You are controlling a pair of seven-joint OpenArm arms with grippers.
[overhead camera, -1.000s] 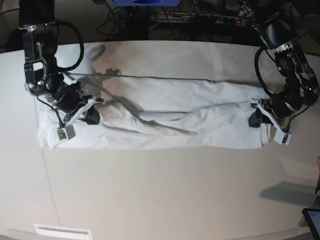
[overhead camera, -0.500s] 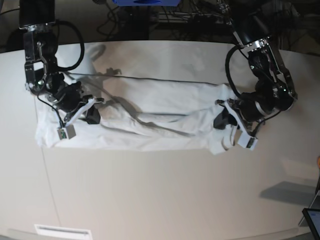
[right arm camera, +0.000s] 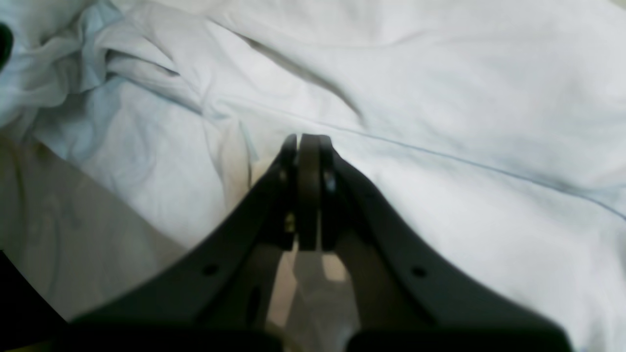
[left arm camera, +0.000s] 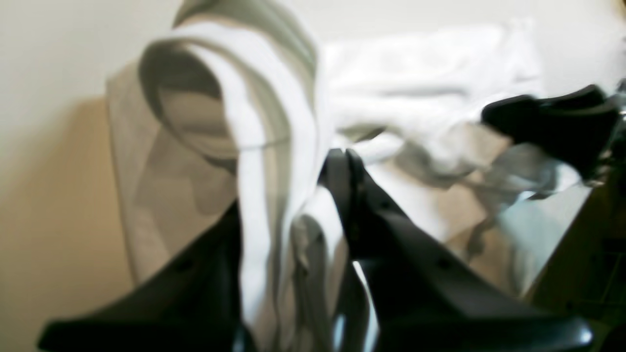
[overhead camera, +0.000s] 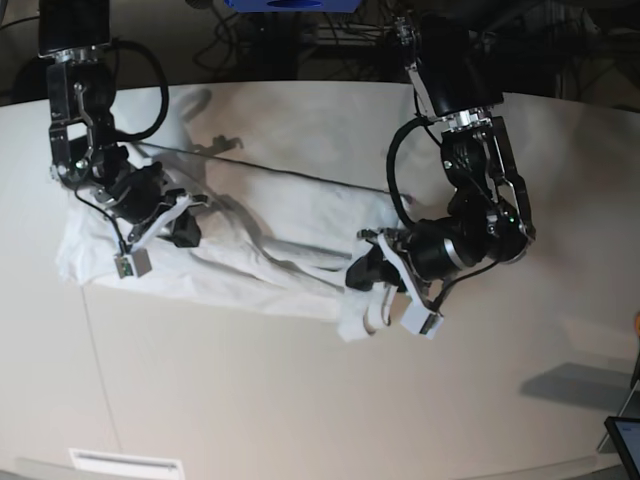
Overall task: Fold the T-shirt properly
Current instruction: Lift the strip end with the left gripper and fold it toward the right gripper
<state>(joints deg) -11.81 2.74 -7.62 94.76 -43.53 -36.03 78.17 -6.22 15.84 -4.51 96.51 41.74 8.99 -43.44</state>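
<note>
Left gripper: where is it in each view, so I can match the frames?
Base: left gripper, right of centre, shut on the T-shirt edge.
Left wrist: bottom centre, cloth bunched between the fingers.
Right wrist: not in it.
Shared landmark: the T-shirt's lifted edge.

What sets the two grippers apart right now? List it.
The left gripper is clamped on a raised bunch of the T-shirt, while the right gripper holds a thin pinch of cloth. The left one is near the table's middle, the right one at the shirt's far end. Both have their jaws closed.
</note>
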